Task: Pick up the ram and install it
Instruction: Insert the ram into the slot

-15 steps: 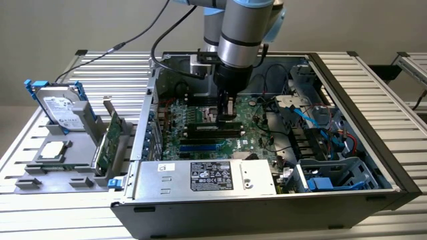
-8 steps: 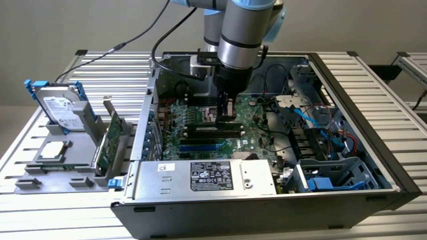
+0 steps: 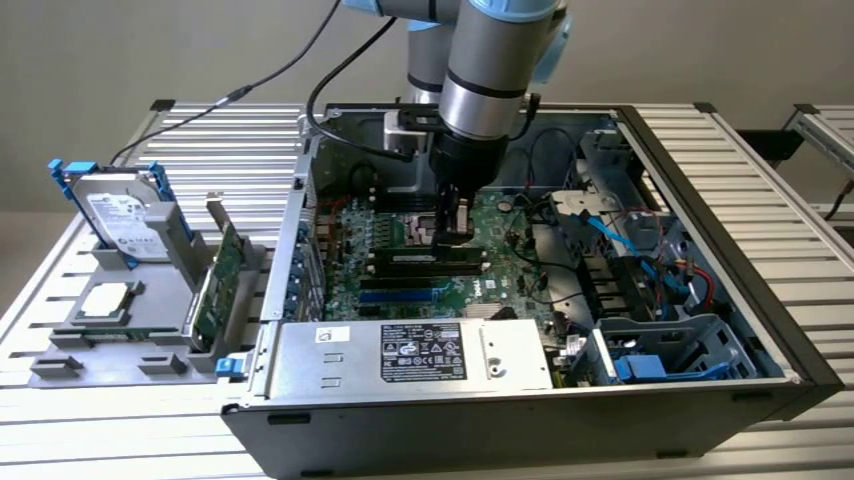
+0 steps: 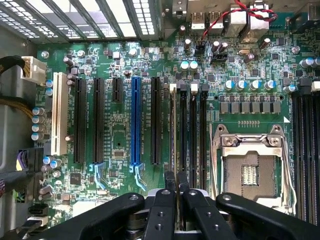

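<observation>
Wrist view: gripper [image 4: 176, 182] clenched on the ram [image 4: 173, 130], upright on the motherboard [image 4: 120, 130]; power-supply label [image 3: 420, 352] out of view.

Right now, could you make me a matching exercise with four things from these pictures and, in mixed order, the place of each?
1. hard drive
2. gripper
3. power supply
4. expansion card

A. inside the case, over the black memory slots
B. on the grey tray, between blue rails
C. on the grey tray, green, standing on edge
D. inside the case, bearing a printed label

Pairs: 1-B, 2-A, 3-D, 4-C.
</observation>
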Available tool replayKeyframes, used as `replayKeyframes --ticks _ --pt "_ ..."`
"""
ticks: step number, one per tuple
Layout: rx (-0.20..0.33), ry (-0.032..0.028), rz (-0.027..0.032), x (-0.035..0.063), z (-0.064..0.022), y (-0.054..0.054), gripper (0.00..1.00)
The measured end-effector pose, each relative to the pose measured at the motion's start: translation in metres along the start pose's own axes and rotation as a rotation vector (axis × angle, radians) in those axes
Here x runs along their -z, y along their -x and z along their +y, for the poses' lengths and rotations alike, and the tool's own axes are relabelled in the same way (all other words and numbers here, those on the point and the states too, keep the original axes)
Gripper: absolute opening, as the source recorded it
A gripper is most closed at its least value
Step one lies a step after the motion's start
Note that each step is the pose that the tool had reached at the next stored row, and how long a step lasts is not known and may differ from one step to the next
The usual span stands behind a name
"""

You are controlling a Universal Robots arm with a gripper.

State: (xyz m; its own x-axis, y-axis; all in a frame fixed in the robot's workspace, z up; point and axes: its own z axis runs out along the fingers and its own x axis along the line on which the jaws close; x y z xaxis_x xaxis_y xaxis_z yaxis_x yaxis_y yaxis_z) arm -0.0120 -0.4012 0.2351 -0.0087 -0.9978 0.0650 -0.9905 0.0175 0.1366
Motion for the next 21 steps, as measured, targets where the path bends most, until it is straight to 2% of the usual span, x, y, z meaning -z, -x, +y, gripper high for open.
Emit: replayKeyframes --ticks 7,15,21 --pt "0.000 0.0010 0.0006 -0.0004 -0.0006 -0.0001 0.13" --pt "-0.001 0.0011 0.0056 -0.0014 -0.0007 -0.0001 0.13" --pt "-0.001 0.0009 0.0055 -0.0021 -0.0006 0.0000 0.13"
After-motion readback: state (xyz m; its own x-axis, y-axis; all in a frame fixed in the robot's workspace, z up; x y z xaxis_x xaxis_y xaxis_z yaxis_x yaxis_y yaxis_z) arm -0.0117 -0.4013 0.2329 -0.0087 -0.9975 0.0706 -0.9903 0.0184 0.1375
